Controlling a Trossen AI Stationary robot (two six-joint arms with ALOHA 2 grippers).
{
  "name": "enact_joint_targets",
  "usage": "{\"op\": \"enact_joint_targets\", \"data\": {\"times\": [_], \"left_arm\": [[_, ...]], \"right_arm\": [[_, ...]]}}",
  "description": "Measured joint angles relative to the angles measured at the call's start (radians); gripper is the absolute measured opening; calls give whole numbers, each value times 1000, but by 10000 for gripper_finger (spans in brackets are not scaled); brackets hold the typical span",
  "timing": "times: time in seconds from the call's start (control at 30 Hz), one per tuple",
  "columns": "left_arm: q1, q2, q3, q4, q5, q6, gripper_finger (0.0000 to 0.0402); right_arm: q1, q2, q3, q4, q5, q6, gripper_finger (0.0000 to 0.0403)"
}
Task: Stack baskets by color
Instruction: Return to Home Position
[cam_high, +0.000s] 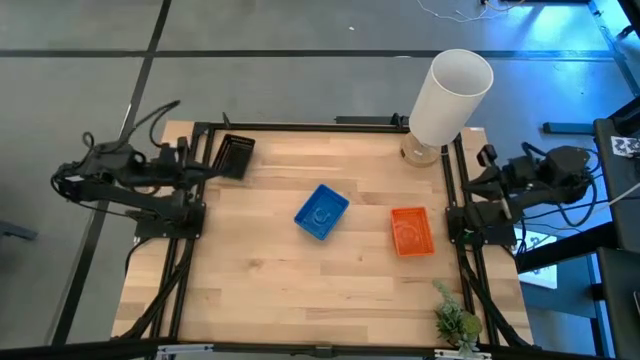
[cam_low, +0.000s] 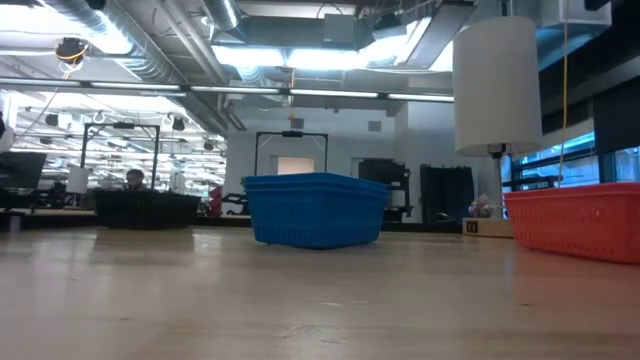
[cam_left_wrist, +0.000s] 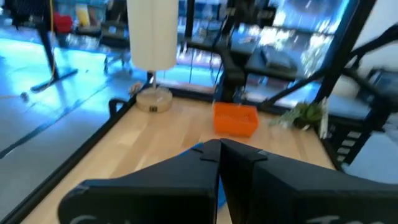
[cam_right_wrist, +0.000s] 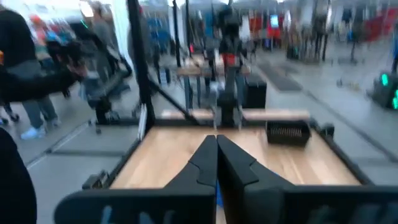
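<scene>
Three baskets stand apart on their bottoms on the wooden table (cam_high: 270, 280). The black basket (cam_high: 236, 155) is at the far left, the blue basket (cam_high: 322, 212) in the middle, and the orange basket (cam_high: 411, 231) toward the right. My left gripper (cam_left_wrist: 219, 144) is shut, drawn back at the table's left edge beside the black basket and pointing level across the table. At the right edge, my right gripper (cam_right_wrist: 216, 138) is also shut and drawn back. Neither gripper holds anything. The low view shows the baskets but no gripper.
A tall white cylinder (cam_high: 450, 95) on a round wooden foot stands at the far right corner. A small green plant (cam_high: 455, 320) sits at the near right corner. Black frame rails (cam_high: 185, 270) run along the left, right and far edges. People stand in the room beyond the table.
</scene>
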Motion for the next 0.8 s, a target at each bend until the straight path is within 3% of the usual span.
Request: {"op": "enact_joint_targets", "data": {"times": [0.2,0.37,0.53,0.8], "left_arm": [[0,-187,-103,49,11,3,0],[0,-325,-177,60,6,6,0],[0,-333,-207,56,3,63,0],[0,-334,-350,300,10,179,0]], "right_arm": [[0,-173,-95,29,-20,-18,0],[0,-156,-99,47,-54,-32,0],[0,-169,-105,88,-57,-48,0],[0,-168,-255,246,-58,-91,0]]}}
